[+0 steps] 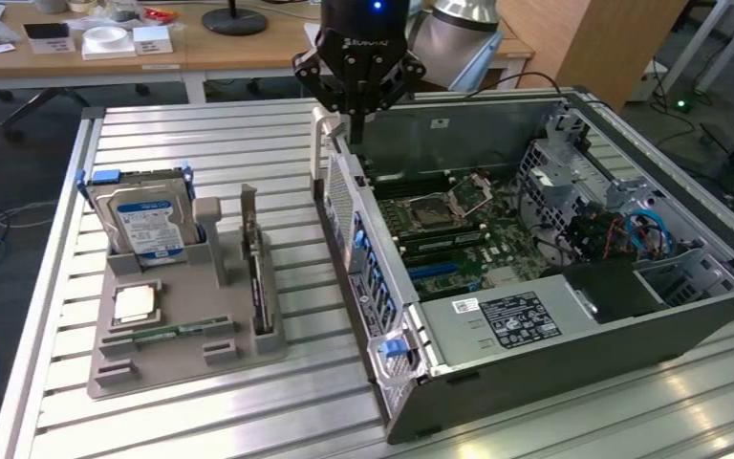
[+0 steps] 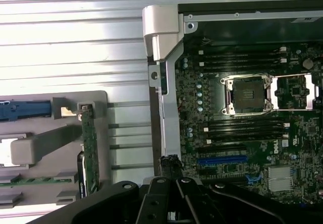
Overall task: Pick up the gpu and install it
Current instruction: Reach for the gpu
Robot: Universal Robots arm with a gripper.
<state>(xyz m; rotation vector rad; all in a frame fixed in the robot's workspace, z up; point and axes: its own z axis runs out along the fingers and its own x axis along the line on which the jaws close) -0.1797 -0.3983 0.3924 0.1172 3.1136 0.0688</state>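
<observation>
My gripper (image 1: 356, 117) hovers over the computer case (image 1: 348, 215), fingers together, empty. The gpu (image 1: 260, 277) stands in its tray (image 1: 169, 368); pick-up is pending, and I judge it requires parted fingers aligned over the card's edge.

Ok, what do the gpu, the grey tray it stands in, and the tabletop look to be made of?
The gpu: dark circuit board, green in the wrist view, with what looks like a bare metal bracket. The tray: matte grey, probably plastic; no glare. The tabletop: ribbed silver metal, likely aluminium; it reflects light brightly.
</observation>
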